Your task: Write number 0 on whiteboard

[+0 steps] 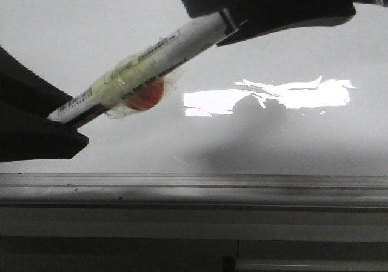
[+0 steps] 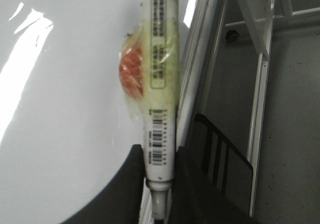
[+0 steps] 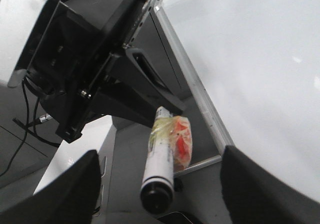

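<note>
A white marker [image 1: 139, 72] hangs slanted over the whiteboard [image 1: 91, 29], with an orange-red lump [image 1: 145, 96] taped to its barrel. My left gripper [image 1: 66, 117] is shut on the marker's lower end; in the left wrist view its fingers [image 2: 135, 184] pinch the marker [image 2: 162, 84] just above the narrow end piece. My right gripper [image 1: 227, 20] is at the upper, black-capped end. In the right wrist view the right gripper [image 3: 160, 181] is open, its fingers [image 3: 75, 184] well apart on either side of the cap [image 3: 157, 196] and not touching it. The number 0 is out of view.
A grey metal rail [image 1: 194, 184] runs along the board's near edge. A bright glare patch [image 1: 267, 96] lies on the board right of the marker. A white frame [image 2: 262, 59] stands past the rail over a grey floor. Cables [image 3: 25, 114] trail from the left arm.
</note>
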Tool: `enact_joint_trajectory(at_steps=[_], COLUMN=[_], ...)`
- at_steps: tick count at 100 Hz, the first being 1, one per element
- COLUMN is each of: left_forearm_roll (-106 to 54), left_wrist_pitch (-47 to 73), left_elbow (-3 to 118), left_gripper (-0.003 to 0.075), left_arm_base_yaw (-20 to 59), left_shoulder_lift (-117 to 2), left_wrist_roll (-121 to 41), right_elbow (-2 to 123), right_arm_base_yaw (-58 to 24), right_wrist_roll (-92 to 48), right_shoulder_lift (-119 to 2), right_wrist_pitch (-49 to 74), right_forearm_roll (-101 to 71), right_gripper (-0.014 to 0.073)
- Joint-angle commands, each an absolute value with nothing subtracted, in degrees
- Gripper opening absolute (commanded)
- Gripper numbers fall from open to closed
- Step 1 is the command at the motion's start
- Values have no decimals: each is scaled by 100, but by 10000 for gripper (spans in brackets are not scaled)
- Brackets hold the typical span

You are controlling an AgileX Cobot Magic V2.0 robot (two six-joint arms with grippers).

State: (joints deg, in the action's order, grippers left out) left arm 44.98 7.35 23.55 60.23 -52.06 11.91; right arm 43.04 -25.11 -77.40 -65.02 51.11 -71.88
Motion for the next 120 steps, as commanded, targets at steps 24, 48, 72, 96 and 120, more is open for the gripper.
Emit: enact_joint_trajectory(at_steps=[24,48,72,96,120], left_forearm_roll=[4514,4514,4514,4353,3725], left_wrist_pitch=[486,486,553,872,2030], left_elbow=[2544,2544,2544,2572,2988], left_gripper=[-20,-20,-19,176,601], left_arm_base_yaw=[6072,6072,6072,6072,6072], left_shoulder_lift=[-5142,-5142,-5142,-5142,-5129], left_wrist_roll=[1229,1229,1229,1229,1229], right_elbow=[4476,4476,4476,4476,4476], right_arm_base_yaw=[-3043,-3139,-3139,-3139,-3139], right_wrist_roll=[-7914,-7879,-7761,-7761,-7761], right_shoulder_lift=[-6761,-6783,-6783,-6783,-6783], right_wrist_pitch=[4784,4188,3803,3829,3756], right_forearm_roll=[-7575,-7588,-7615,-7615,-7615], right_gripper=[443,195,-58,-58,-58])
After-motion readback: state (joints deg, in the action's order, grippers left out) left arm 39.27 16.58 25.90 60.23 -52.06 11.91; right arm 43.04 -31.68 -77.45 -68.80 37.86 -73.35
